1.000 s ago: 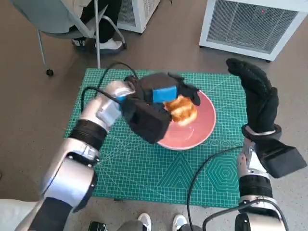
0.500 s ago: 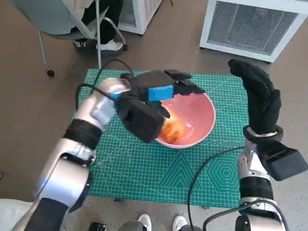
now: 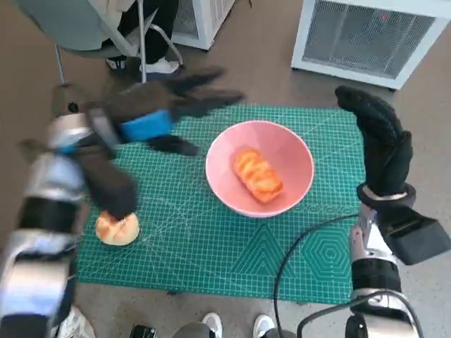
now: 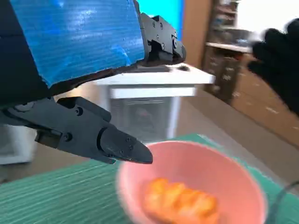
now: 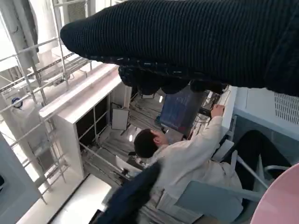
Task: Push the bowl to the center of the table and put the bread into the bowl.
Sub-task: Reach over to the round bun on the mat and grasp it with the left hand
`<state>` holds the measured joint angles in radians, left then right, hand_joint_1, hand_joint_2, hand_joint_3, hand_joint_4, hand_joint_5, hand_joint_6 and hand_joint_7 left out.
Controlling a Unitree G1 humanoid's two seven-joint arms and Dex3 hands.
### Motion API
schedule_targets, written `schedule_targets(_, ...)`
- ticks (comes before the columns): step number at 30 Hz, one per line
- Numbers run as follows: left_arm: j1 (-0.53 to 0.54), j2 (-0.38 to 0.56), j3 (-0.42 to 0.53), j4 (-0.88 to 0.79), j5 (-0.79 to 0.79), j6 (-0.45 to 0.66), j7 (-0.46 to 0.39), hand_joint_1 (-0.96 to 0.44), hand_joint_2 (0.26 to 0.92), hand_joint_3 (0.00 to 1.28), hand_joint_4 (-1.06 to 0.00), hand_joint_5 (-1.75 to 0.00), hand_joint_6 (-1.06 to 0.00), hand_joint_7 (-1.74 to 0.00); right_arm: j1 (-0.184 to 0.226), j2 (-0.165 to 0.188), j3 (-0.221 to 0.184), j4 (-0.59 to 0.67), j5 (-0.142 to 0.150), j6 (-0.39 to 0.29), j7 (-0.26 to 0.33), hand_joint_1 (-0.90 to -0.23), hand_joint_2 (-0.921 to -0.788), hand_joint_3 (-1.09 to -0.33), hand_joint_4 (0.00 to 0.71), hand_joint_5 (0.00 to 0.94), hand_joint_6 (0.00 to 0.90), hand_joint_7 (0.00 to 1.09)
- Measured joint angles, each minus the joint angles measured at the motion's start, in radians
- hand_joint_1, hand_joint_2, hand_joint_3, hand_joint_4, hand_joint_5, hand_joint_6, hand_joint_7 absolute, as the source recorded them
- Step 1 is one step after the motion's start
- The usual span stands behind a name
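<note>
A pink bowl (image 3: 282, 151) sits on the green cutting mat (image 3: 211, 246), right of the mat's middle. An orange glazed bread (image 3: 258, 174) lies inside it; the left wrist view shows the same bread (image 4: 181, 203) in the bowl (image 4: 224, 168). My left hand (image 3: 158, 113) hovers above the mat's far left, blurred by motion, fingers spread and empty. My right hand (image 3: 380, 144) is raised by the mat's right edge, fingers extended, holding nothing. A second round bread roll (image 3: 117, 228) lies near the mat's left front corner.
A chair (image 3: 84, 32) with a seated person's feet stands beyond the mat's far left. A white grilled unit (image 3: 373, 39) stands at the far right. A black cable (image 3: 296, 260) curves over the mat's front right. A person in white (image 5: 187, 163) shows in the right wrist view.
My left hand has let go of the bread, which now lies in the bowl, and has swung away to the left. The round roll has come into view. The right hand has stayed put.
</note>
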<state>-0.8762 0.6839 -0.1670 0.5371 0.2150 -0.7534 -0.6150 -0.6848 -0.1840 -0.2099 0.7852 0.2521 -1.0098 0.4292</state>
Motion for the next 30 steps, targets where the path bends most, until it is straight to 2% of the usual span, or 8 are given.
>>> schedule_targets(7,0.221,0.153,0.105,-0.270,-0.060,0.180,-0.087,-0.25,0.793,0.00,-0.26,-0.01,-0.41,-0.09,-0.002,0.008,0.006,-0.006,0.004,0.005,0.002,-0.607,-0.921,-0.798,0.347,0.000,0.211,0.28)
schedule_targets(13,0.458,0.280,0.230,-0.490,-0.072,0.374,-0.145,-0.23,0.790,0.00,-0.26,0.00,-0.40,-0.06,-0.001,0.008,0.011,-0.005,0.025,0.020,0.020,-0.609,-0.921,-0.796,0.347,0.001,0.213,0.28)
schedule_targets(18,0.596,0.320,0.296,-0.611,-0.065,0.497,-0.162,-0.23,0.792,0.00,-0.25,0.00,-0.39,-0.04,-0.002,0.008,0.014,-0.001,0.042,0.033,0.042,-0.609,-0.921,-0.794,0.347,0.001,0.218,0.28)
schedule_targets(23,0.675,0.334,0.322,-0.676,-0.062,0.577,-0.172,-0.21,0.791,0.00,-0.24,0.00,-0.38,-0.02,-0.009,0.015,0.018,0.007,0.055,0.045,0.063,-0.607,-0.921,-0.794,0.349,0.001,0.226,0.28)
schedule_targets(30,0.713,0.331,0.316,-0.680,-0.060,0.614,-0.173,-0.16,0.776,0.00,-0.23,0.00,-0.37,-0.01,-0.014,0.020,0.017,0.013,0.063,0.057,0.087,-0.601,-0.921,-0.793,0.352,0.002,0.232,0.28)
